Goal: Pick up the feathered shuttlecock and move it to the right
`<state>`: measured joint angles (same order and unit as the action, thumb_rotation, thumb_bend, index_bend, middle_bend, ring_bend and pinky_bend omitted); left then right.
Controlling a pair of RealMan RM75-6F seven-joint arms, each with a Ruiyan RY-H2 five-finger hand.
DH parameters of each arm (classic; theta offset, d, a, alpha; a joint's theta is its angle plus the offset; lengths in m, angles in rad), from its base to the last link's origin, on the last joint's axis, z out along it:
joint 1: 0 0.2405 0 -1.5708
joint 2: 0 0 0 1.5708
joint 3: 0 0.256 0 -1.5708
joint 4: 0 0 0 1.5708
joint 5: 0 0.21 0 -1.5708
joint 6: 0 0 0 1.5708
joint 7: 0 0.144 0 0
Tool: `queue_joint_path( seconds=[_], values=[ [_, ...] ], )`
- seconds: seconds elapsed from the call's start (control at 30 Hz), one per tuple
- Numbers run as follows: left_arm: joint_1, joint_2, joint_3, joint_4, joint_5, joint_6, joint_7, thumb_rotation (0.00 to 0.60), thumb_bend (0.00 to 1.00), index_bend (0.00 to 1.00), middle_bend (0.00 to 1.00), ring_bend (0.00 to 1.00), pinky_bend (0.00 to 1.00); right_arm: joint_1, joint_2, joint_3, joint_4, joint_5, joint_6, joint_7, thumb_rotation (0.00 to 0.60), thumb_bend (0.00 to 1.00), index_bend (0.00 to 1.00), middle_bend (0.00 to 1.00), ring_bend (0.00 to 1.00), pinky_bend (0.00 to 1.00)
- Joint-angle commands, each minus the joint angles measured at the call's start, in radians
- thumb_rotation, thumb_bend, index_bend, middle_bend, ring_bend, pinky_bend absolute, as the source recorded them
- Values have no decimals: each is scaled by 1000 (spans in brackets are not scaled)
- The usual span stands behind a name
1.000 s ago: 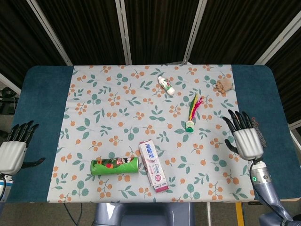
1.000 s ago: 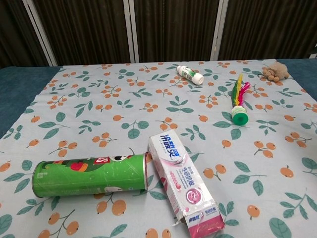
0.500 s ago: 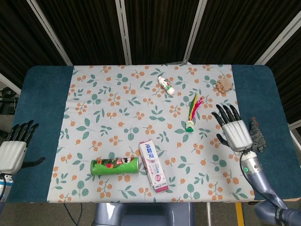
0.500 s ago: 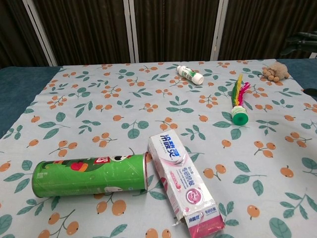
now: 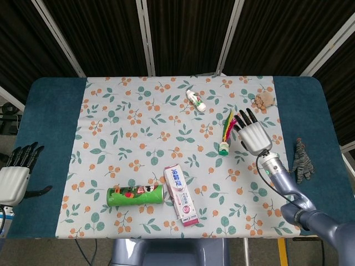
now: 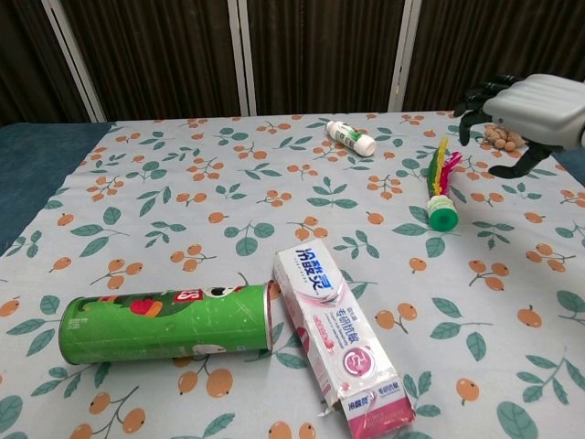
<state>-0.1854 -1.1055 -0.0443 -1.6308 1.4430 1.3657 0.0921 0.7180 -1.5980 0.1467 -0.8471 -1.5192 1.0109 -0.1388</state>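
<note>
While spread w/ nothing held, right hand [image 5: 254,136] fingers [image 5: 242,118] just beside shuttlecock [image 5: 226,134]; left hand [image 5: 13,180] likewise spread and empty, but far from it.

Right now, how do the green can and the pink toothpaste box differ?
The green can is a round cylinder; the toothpaste box is flat-sided and rectangular. The can lies crosswise, the box points toward the camera. The can is green and red, the box pink and white. Both lie flat on the tablecloth, ends touching.
</note>
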Motion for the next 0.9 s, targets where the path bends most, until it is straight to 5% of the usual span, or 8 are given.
queue_joint_path(
  seconds=[0.03,0.53,0.9],
  values=[
    [0,0,0,0,0,-1,0,527,107,55,0,0,0,42,-70,-22,97,-25,-32,67,600,223,397,154,0,0],
    [-3,2,-2,-2,-4,-7,-7,527,107,58,0,0,0,128,-239,-52,334,-58,-43,219,600,223,471,196,10,0],
    [-4,1,-4,-2,-9,-8,-7,525,106,58,0,0,0,199,-270,-42,475,-43,-85,217,600,225,396,196,8,0]
  ],
)
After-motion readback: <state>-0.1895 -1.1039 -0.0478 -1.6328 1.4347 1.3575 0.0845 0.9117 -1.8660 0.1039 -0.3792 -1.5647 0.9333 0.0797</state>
